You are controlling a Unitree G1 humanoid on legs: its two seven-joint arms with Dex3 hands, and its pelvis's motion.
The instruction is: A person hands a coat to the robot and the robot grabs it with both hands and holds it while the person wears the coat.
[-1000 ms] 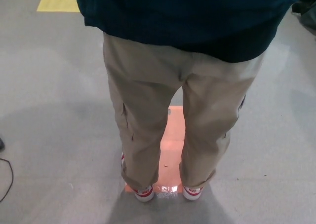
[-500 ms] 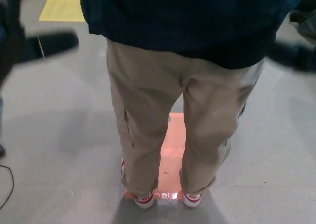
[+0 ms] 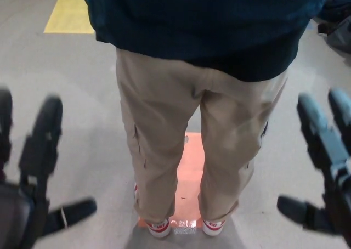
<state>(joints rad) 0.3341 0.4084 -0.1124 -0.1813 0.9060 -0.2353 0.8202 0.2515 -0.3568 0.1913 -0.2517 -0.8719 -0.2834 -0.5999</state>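
A person stands with their back to me, wearing the dark blue coat, which fills the top of the head view over tan trousers. My left hand is low at the picture's left, fingers spread apart, holding nothing. My right hand is low at the right edge, also open, with its thumb sticking out toward the middle. Both hands are blurred and well clear of the coat.
The person's white and red shoes stand on an orange floor patch. A yellow floor marking lies at the far left. A dark object sits at the far right on the grey floor.
Both hands have dropped from the upper corners of the picture to the lower corners, with fingers spread. The view has shifted slightly. The person stays in place.
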